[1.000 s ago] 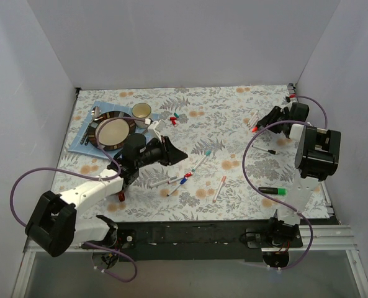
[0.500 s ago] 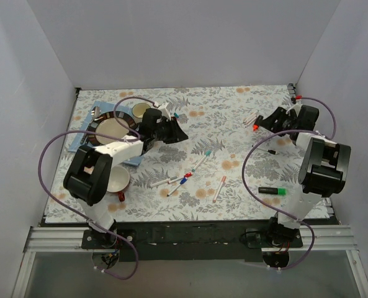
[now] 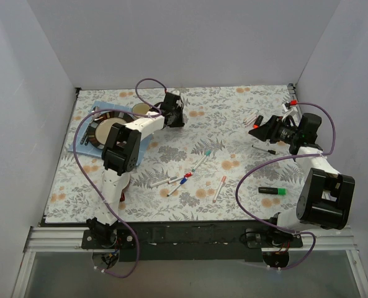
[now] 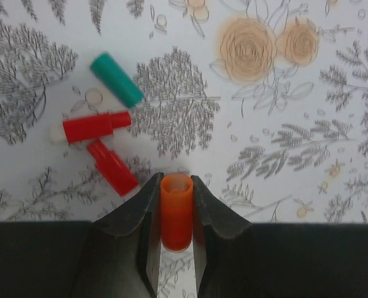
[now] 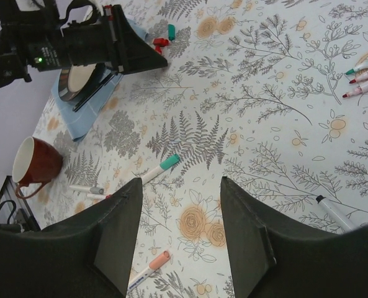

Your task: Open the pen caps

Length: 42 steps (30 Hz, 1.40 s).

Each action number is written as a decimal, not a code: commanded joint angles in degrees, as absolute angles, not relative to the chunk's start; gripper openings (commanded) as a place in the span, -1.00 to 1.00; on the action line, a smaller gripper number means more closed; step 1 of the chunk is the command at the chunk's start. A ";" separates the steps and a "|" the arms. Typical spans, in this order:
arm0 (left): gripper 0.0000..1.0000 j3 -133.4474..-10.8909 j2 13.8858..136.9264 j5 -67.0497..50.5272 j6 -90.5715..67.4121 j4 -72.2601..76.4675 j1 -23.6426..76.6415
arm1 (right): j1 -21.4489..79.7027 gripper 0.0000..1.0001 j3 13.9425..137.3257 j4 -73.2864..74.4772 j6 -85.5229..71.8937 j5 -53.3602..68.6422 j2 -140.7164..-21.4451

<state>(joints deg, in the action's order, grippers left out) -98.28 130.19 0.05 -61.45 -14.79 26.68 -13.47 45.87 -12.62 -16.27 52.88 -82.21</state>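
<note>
after left pincer (image 4: 175, 182) swung forward, orange cap (image 4: 175, 217) clamped

The top external camera sits high above and behind the arm bases, looking down and forward over the whole table (image 3: 233, 118), with the plate (image 3: 112, 131) in its left half. The left wrist camera looks almost straight down, very close, at a small patch of cloth near the plate's right side, with the left gripper (image 4: 175, 186) and its orange cap (image 4: 175, 214) at the bottom edge. The right wrist camera, well apart from the plate across the table, faces back toward it at a low slant past the spread right gripper (image 5: 180, 183), sharing the plate and the left gripper with the overhead view.
</note>
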 commanded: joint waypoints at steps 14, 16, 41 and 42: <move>-0.32 -116.28 137.29 8.71 -55.11 -28.12 26.28 | -13.54 0.22 43.33 -17.58 -14.77 58.27 -79.89; -0.23 -116.28 136.50 7.74 -54.93 -28.12 26.37 | -13.54 0.23 43.07 -17.93 -13.54 59.67 -79.54; 0.73 -60.05 77.71 -17.29 -52.13 -5.54 26.19 | 5.62 0.22 50.79 13.17 32.15 38.96 -77.44; 0.75 -58.12 74.13 -18.27 -51.51 -5.62 26.28 | 5.54 0.24 52.11 14.58 37.21 34.24 -77.26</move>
<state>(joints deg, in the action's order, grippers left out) -66.46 80.23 -8.95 -53.93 -7.70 26.50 5.76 47.53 7.99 22.63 46.28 -79.94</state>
